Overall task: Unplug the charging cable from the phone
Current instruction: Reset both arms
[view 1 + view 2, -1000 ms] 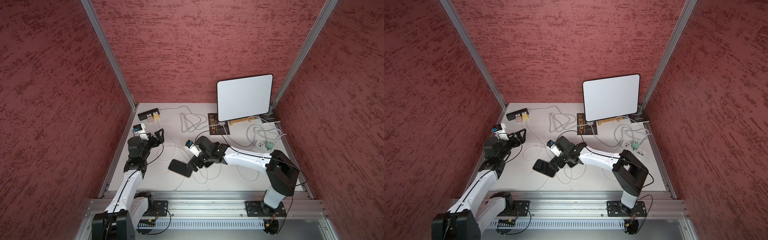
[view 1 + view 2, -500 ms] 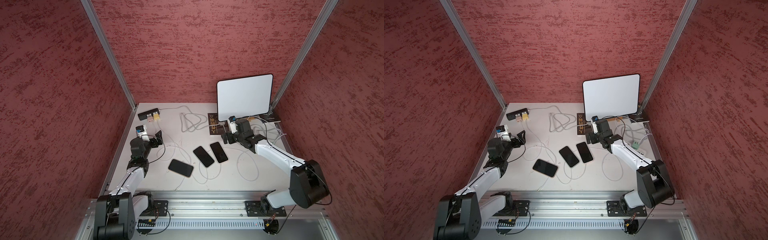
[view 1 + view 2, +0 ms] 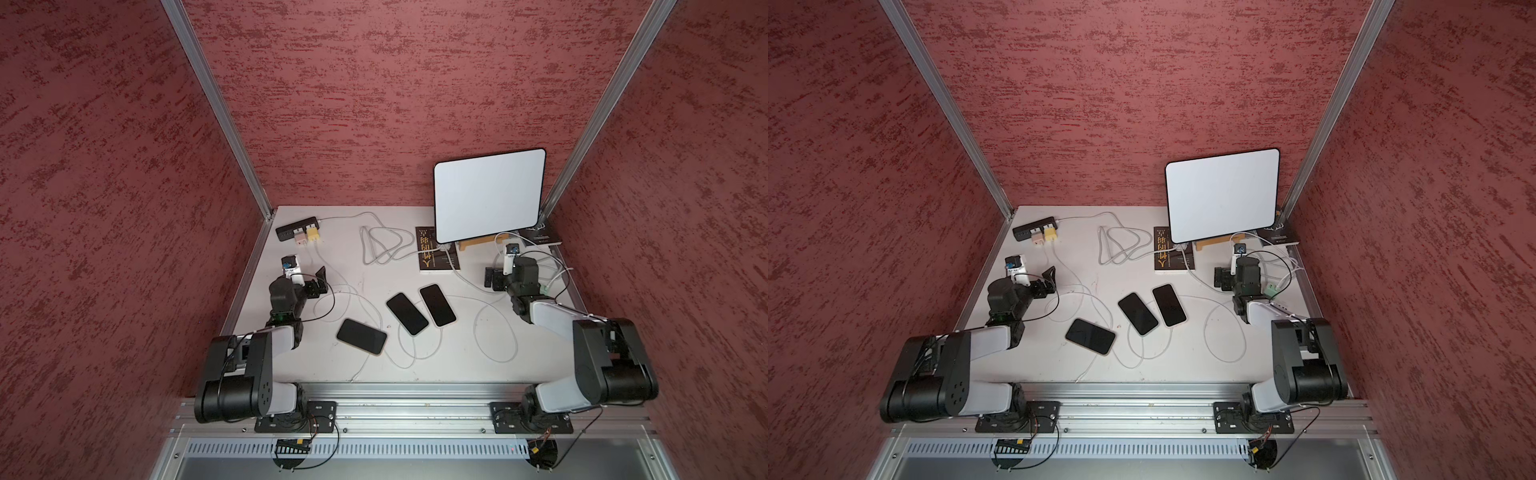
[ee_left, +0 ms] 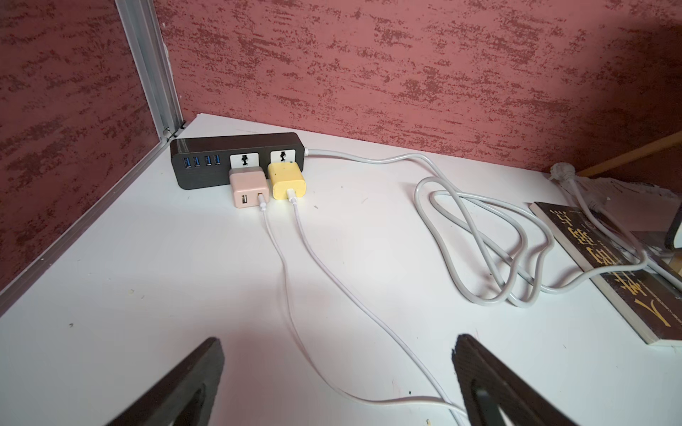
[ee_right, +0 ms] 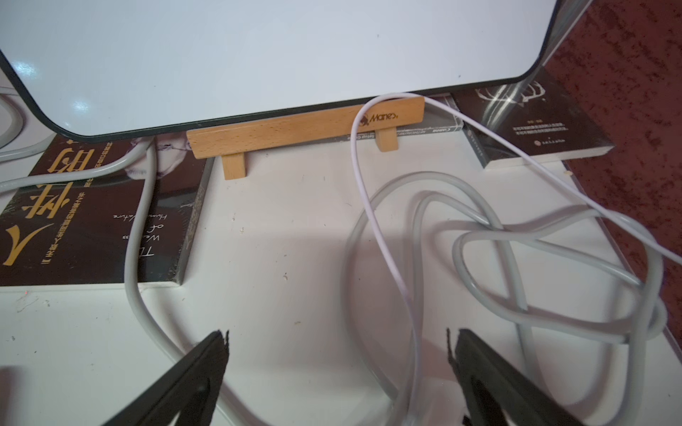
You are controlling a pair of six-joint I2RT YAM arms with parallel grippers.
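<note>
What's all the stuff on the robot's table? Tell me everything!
phones: 3, black, flat mid-table
power strips: 2, black in the far left corner, white on the right
chargers: 3, pink, yellow and green, plugged into the strips
thin cables: several, white, trailing across the table
thick cords: 2, grey, coiled, one left, one right
board: 1, white, far right on a wooden stand
books: 2, dark, either side of the stand
table: 1, white
left arm: black and white, left side, jaws open
right arm: black and white, right side, jaws open
</note>
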